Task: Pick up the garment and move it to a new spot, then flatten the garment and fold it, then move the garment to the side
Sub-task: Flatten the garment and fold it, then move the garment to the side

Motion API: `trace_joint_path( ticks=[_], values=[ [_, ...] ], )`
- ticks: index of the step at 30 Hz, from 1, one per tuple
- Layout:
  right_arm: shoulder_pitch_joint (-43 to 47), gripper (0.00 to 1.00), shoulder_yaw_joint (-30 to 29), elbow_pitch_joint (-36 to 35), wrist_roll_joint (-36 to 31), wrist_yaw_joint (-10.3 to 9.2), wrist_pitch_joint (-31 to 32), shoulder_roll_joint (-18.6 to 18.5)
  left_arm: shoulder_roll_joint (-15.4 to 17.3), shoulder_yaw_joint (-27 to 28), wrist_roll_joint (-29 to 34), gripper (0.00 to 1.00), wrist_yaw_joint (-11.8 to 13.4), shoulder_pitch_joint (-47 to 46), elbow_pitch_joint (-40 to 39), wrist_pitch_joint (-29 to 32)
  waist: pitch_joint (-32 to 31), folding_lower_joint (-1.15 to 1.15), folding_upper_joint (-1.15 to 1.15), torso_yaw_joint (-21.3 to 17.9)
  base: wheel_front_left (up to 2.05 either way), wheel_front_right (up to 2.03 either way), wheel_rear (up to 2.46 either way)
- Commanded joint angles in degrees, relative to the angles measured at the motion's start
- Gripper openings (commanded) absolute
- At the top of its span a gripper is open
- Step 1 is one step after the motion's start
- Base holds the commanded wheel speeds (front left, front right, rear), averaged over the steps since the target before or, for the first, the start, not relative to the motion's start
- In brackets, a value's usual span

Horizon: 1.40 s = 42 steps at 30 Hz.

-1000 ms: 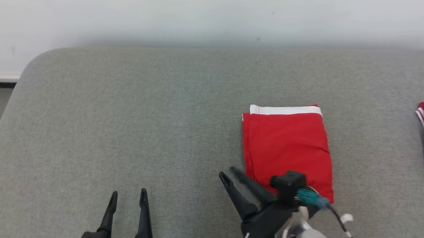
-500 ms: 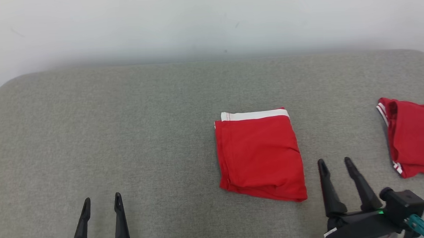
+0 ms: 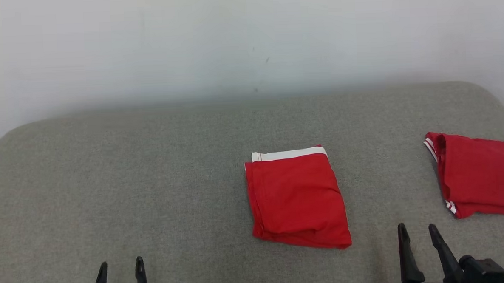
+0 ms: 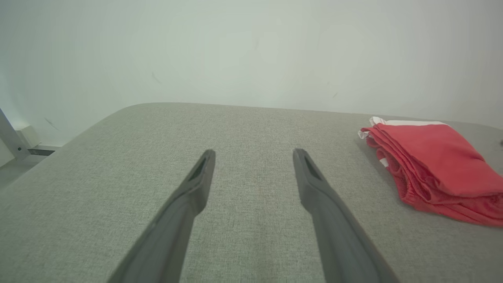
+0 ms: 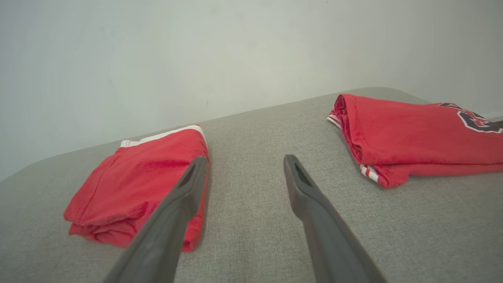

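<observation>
The garment (image 3: 296,197) is red with a white band at its far edge, folded into a neat rectangle and lying flat on the grey cushioned surface (image 3: 151,184). It also lies at the right of the left wrist view (image 4: 432,169) and at the left of the right wrist view (image 5: 137,184). My right gripper (image 3: 417,232) is open and empty, low at the right, just to the right of the garment and not touching it. In the right wrist view its fingers (image 5: 188,184) stand apart over bare fabric. My left gripper (image 3: 120,268) is open and empty at the lower left.
A second folded red garment (image 3: 479,174) with white stripes and a dark print lies at the far right of the surface, also in the right wrist view (image 5: 412,129). A pale wall (image 3: 247,39) rises behind the surface. Its rounded left edge drops to the floor (image 4: 23,165).
My right gripper let go of the folded garment, opened and drew back to the right. The head camera has turned right and tilted, so both garments sit further left in the picture.
</observation>
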Motion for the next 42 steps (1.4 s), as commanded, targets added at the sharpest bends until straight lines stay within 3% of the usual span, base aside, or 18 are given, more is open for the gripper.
trace_joint_path(
  ticks=[1,11,34,37,42],
  values=[
    [-0.3,1.00,0.3,0.5,0.4,-0.11,-0.4,0.2,0.0,0.3,0.1,1.00,-0.1,0.9,0.3,-0.1,-0.6,0.01,0.00,-0.2,0.00,0.00,0.00],
    [-2.2,1.00,3.1,5.8,1.5,-0.12,-1.2,0.1,0.0,0.1,-0.6,1.00,-0.1,2.1,1.0,-0.1,-1.6,0.01,0.00,0.5,0.00,0.00,0.00],
    [-3.3,1.00,3.7,7.1,2.0,-0.11,-1.0,0.1,0.0,-0.8,-0.5,1.00,-0.2,1.2,1.4,-0.1,-0.8,0.01,0.00,0.4,0.00,0.00,0.00],
    [-4.0,1.00,3.7,7.3,2.5,-0.11,4.0,0.1,0.0,-1.0,-0.4,1.00,-0.3,1.1,1.3,-0.1,-0.7,0.01,0.00,0.8,0.00,0.00,0.00],
    [-6.7,1.00,3.2,3.7,1.6,-0.11,21.9,0.1,0.0,-1.6,-0.8,1.00,0.0,1.0,0.7,-0.1,-0.2,0.01,0.00,1.7,0.00,0.00,0.00]
  ],
)
